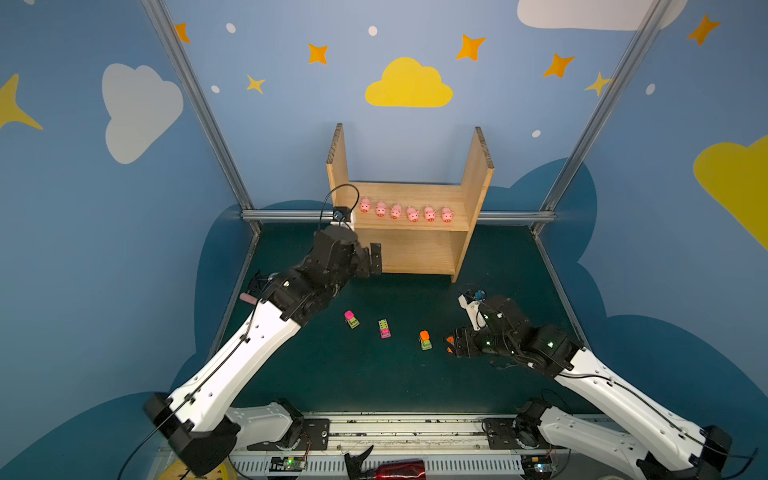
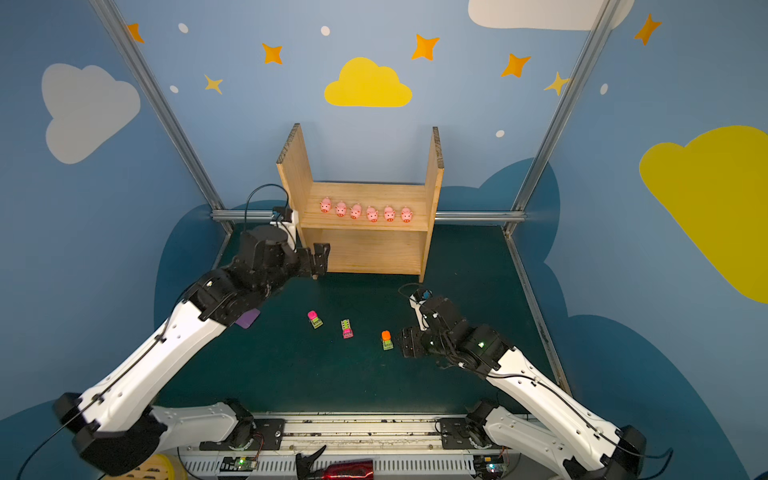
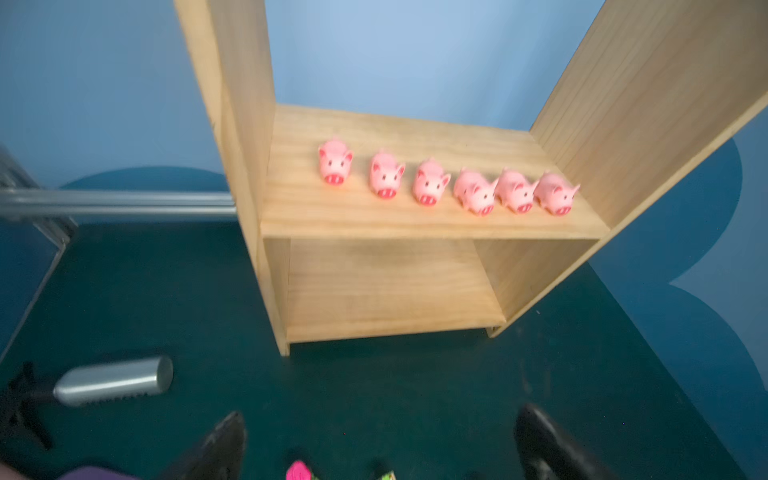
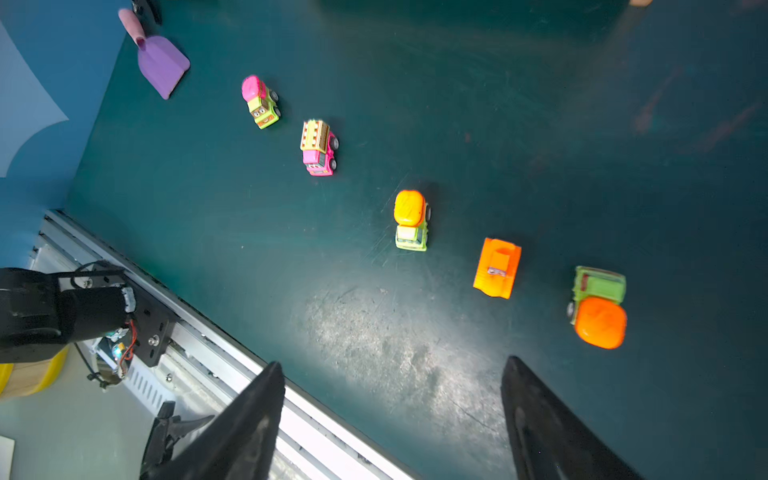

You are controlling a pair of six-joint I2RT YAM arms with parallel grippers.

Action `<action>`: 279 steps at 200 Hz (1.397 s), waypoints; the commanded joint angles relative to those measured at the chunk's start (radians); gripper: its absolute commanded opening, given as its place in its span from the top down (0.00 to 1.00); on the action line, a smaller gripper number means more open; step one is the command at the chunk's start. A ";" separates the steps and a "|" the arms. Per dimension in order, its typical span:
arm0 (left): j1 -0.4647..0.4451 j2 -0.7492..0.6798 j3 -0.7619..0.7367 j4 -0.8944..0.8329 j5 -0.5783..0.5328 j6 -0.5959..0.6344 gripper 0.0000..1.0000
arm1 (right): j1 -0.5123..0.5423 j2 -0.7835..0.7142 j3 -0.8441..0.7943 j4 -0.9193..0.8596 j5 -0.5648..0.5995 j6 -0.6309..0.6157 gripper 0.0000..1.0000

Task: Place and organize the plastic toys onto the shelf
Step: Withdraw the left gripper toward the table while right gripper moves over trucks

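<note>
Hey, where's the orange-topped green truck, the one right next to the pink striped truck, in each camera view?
Both top views: the orange-topped truck stands on the mat, right of centre.
Left wrist: not in it.
Right wrist: between the pink striped truck and the flat orange vehicle, at.
Shared landmark: the pink striped truck, its neighbour in both top views too.
</note>
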 commanded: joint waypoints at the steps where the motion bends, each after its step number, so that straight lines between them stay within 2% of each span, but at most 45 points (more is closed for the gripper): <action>1: -0.024 -0.116 -0.153 0.034 -0.021 -0.091 0.00 | 0.032 -0.007 -0.056 0.112 0.024 0.034 0.20; 46: -0.052 -0.366 -0.499 0.089 -0.011 -0.188 0.00 | 0.073 0.039 -0.184 0.279 0.035 0.049 0.20; 113: -0.062 -0.501 -0.734 0.107 -0.003 -0.259 0.00 | 0.112 0.074 -0.274 0.398 0.044 0.074 0.20; 183: -0.064 -0.602 -0.844 0.082 -0.006 -0.314 0.00 | 0.135 0.129 -0.280 0.435 0.063 0.073 0.20; 279: -0.063 -0.617 -0.871 0.046 -0.022 -0.345 0.00 | 0.156 0.227 -0.255 0.482 0.061 0.023 0.20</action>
